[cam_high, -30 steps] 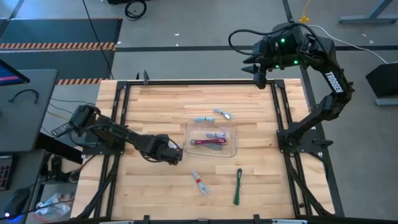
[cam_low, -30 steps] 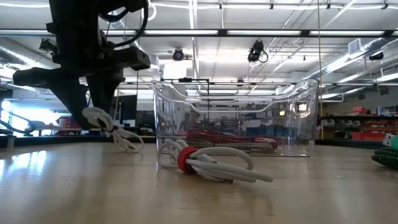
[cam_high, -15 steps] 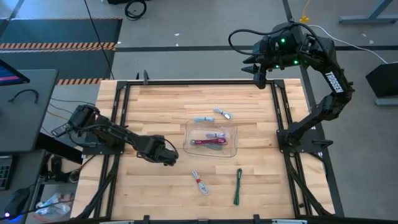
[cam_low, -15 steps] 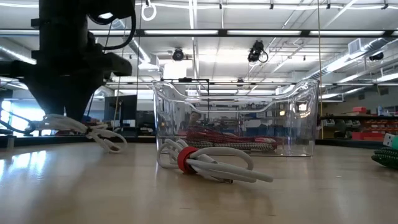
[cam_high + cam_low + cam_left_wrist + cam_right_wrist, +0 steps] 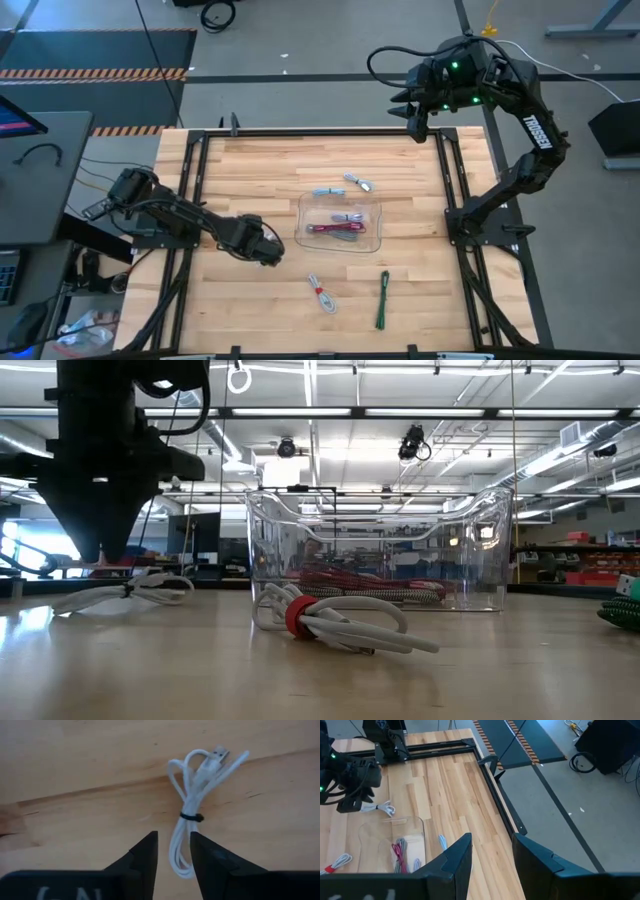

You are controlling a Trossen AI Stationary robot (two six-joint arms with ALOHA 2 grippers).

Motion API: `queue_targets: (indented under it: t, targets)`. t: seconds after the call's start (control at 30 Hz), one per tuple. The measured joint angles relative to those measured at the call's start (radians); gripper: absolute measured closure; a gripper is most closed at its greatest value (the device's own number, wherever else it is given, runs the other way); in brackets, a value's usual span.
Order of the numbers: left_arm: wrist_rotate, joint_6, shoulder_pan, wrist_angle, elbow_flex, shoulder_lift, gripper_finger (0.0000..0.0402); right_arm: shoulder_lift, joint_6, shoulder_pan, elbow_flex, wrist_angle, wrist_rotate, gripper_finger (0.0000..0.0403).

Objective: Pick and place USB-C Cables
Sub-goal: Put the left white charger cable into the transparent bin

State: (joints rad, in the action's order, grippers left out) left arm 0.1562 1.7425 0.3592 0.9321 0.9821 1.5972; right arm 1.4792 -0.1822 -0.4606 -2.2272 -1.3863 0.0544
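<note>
White cable (image 5: 192, 810) lies flat on table (image 5: 250, 310) below left jaws (image 5: 172, 855), parted and empty, beside clear tray (image 5: 340, 222); right jaws (image 5: 490, 851), parted, empty, raised past table's far edge.

In the low view the green cable (image 5: 622, 612) is cut off at the right edge of the frame. From above, the white cable under the left hand (image 5: 268, 253) is mostly hidden, and the cables in the tray (image 5: 372, 240) perhaps overlap, too small to tell.
</note>
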Motion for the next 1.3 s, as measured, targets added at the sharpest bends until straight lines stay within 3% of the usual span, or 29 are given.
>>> queue_targets:
  t: [0.2,0.37,0.63,0.97,1.3]
  targets:
    - [0.003,0.011,0.000,-0.046,0.000,-0.023,0.0340,0.000,0.007,0.000,0.000,0.001,0.000,0.0257]
    - [0.041,0.015,0.000,-0.123,0.000,-0.034,0.0352,0.000,0.015,0.000,0.000,0.001,0.000,0.0257]
    - [0.047,-0.034,-0.004,-0.112,-0.002,-0.034,0.0315,0.000,0.015,0.001,0.000,0.001,0.000,0.0257]
    - [0.038,0.003,-0.010,-0.212,-0.101,-0.033,0.0257,0.000,0.004,0.001,0.000,-0.001,0.030,0.0263]
    - [0.049,0.000,-0.038,-0.285,-0.154,-0.033,0.0251,0.000,0.004,0.001,0.000,0.001,0.048,0.0265]
